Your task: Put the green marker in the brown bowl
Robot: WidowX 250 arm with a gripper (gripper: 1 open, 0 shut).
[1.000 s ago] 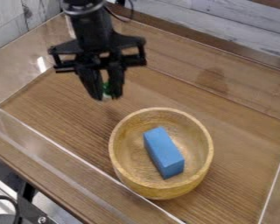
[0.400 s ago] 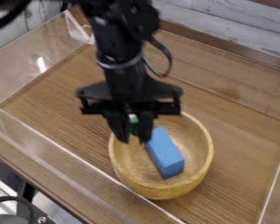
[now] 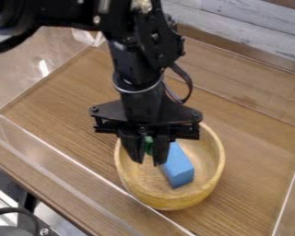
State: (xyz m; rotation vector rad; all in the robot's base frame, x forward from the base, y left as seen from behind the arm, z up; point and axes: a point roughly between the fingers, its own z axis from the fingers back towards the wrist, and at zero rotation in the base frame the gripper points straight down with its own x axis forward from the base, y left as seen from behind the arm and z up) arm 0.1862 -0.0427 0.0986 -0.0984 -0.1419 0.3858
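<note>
My black gripper (image 3: 149,147) points straight down over the left half of the brown bowl (image 3: 202,187), a round tan wooden bowl near the front of the table. Its jaws are shut on the green marker (image 3: 149,145), of which only a short green and white piece shows between the fingers, hanging upright just inside the bowl's rim. The arm hides the far rim of the bowl and the rest of the marker.
A blue rectangular block (image 3: 179,168) lies inside the bowl, right beside the gripper. Clear plastic walls (image 3: 40,147) fence the wooden table (image 3: 254,101) on the left, front and right. A pale plank wall stands behind.
The arm has carried the marker from over the bare table at the back left to over the bowl and has sunk lower. The bowl and block have stayed put.
</note>
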